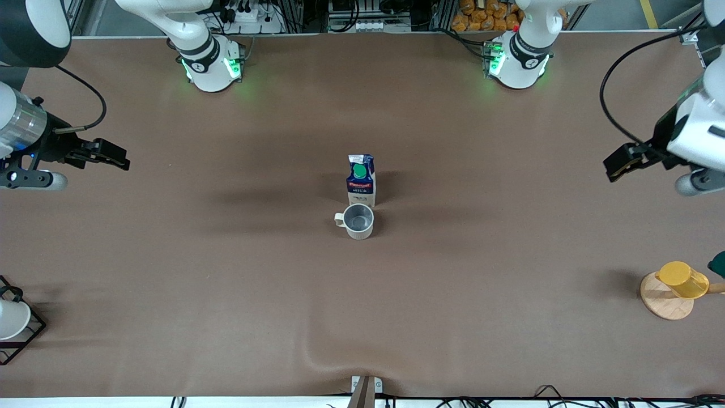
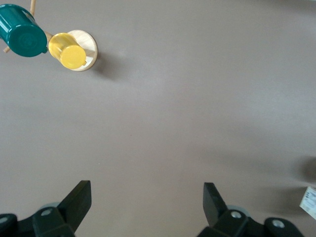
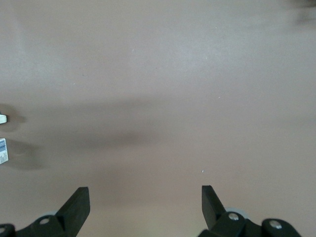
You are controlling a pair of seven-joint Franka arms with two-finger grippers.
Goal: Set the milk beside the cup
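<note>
The milk (image 1: 361, 181), a small carton with a dark blue top, a green cap and a red band, stands upright at the table's middle. The grey-beige cup (image 1: 358, 221) stands right beside it, nearer to the front camera, almost touching, with its handle toward the right arm's end. My left gripper (image 1: 613, 166) hangs open and empty over the left arm's end of the table, well apart from both; its wrist view shows its jaws (image 2: 147, 197) wide over bare table. My right gripper (image 1: 120, 161) hangs open and empty over the right arm's end (image 3: 145, 201).
A yellow cup (image 1: 682, 279) hangs on a wooden mug tree near the front at the left arm's end, with a green cup (image 2: 22, 30) beside it. A white cup in a black wire rack (image 1: 12, 322) stands at the right arm's end.
</note>
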